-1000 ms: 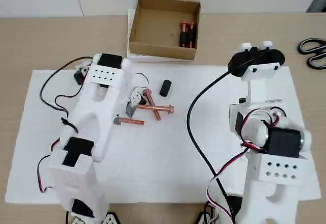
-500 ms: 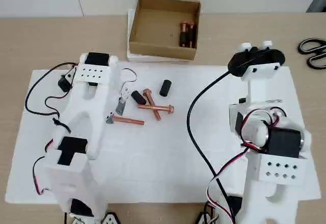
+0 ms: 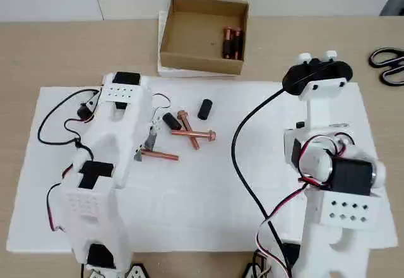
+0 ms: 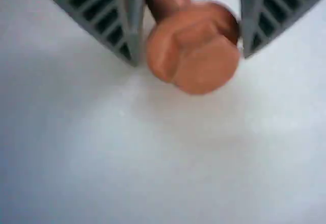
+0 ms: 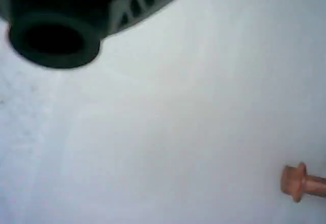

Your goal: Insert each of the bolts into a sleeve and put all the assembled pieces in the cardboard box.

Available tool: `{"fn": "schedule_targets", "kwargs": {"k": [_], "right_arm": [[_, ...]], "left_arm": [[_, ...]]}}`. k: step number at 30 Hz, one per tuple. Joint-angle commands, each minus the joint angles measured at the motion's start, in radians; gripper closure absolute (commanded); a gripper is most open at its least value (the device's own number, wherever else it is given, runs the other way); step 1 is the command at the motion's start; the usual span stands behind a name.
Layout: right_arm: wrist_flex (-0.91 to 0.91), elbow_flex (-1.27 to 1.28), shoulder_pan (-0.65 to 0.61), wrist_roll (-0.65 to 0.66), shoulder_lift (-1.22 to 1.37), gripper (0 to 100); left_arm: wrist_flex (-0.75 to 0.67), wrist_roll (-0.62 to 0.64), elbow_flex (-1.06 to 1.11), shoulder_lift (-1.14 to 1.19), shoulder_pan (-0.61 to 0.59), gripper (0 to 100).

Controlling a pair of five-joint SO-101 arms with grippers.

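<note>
The bolt I am working on lies flat on the white mat, on the left arm's side. Its head sits between the ribbed fingers of the left gripper. Those fingers stand spread to either side of it, with a gap showing between the head and one of them.

From above, the left gripper is low over the bolt's head end. Just beyond it, two more bolts lie crossed on the mat. One black sleeve lies just beside them, and a second black sleeve is a little farther out.

The right gripper grips a third sleeve, whose open end faces the wrist camera above the mat. A bolt head lies well apart from it; I cannot tell which bolt it belongs to.

The cardboard box stands past the mat's far edge. Two assembled pieces lie side by side against one of its walls.

A pair of scissors rests on the bare wooden table, off to the right arm's side.
</note>
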Motion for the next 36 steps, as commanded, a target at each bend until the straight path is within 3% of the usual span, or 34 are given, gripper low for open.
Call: {"fn": "schedule_targets", "kwargs": {"k": [1,6,11,20,26,32,36], "right_arm": [[0.004,-0.051,0.001,-0.011,-0.007,99.5],[0.004,-0.051,0.001,-0.011,-0.007,99.5],[0.004,-0.051,0.001,-0.011,-0.007,99.5],[0.005,-0.051,0.001,-0.011,-0.007,99.5],[0.005,-0.051,0.002,-0.011,-0.007,99.5],[0.007,-0.051,0.002,-0.011,-0.007,99.5],[0.007,-0.051,0.002,-0.011,-0.007,99.5]], "left_arm": [[-0.014,0.009,-0.004,-0.003,0.005,87],[-0.026,0.009,-0.004,-0.005,0.005,88],[-0.025,0.009,-0.010,-0.003,0.003,100],[-0.017,-0.008,-0.028,-0.012,0.029,99],[0.074,-0.244,-0.186,-0.011,0.104,99],[0.074,-0.624,-0.315,-0.003,0.057,99],[0.063,-0.672,-0.331,-0.002,-0.006,99]]}}
